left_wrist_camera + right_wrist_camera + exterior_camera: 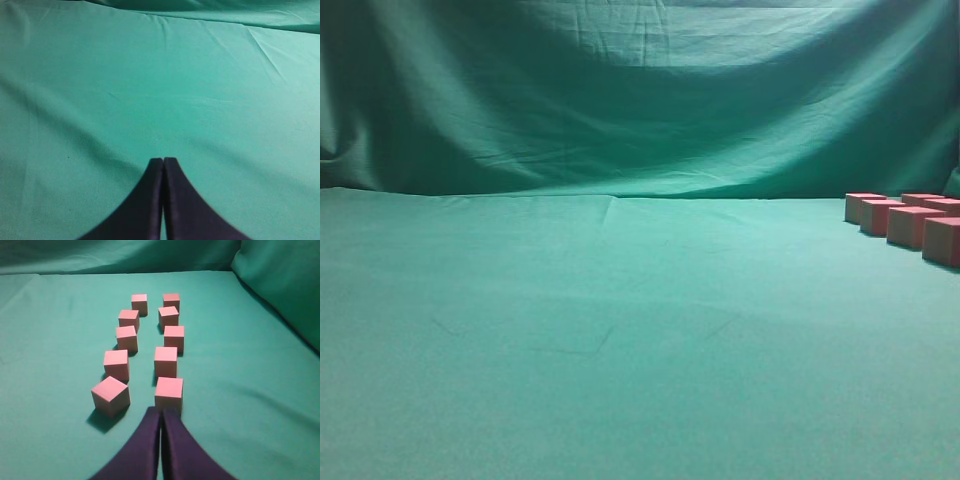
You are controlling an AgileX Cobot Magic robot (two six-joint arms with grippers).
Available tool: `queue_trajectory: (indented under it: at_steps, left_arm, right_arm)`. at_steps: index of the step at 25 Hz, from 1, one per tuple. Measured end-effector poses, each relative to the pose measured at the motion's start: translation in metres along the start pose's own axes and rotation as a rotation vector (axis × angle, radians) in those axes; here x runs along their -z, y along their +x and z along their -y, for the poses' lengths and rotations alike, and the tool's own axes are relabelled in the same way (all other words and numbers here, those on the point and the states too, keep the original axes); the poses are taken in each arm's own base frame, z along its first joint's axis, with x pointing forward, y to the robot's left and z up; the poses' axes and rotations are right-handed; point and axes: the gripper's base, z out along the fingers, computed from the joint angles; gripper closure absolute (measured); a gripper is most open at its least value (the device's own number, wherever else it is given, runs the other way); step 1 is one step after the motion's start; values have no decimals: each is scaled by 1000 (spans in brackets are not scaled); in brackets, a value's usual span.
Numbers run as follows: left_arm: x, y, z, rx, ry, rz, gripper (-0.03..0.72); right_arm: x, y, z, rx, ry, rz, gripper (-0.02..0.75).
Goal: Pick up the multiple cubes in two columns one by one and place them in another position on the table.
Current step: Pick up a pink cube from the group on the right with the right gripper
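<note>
We log ten plain, unmarked pinkish cubes (168,392) in two columns near the surface's (570,330) right edge; left tool (163,160) and right tool (161,411) closed, empty.

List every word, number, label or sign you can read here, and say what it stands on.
None: no text shows in any view.
The cubes are plain and unmarked.
The table is bare green cloth.
The left gripper and right gripper show no lettering.
</note>
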Motion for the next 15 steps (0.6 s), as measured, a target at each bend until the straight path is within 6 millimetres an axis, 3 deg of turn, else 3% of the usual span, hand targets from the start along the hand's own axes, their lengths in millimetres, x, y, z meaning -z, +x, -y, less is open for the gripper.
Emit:
queue_trajectory:
  at_steps: [15]
  left_arm:
    - [0, 0, 0, 0, 0, 0, 688]
  right_arm:
    - [0, 0, 0, 0, 0, 0, 738]
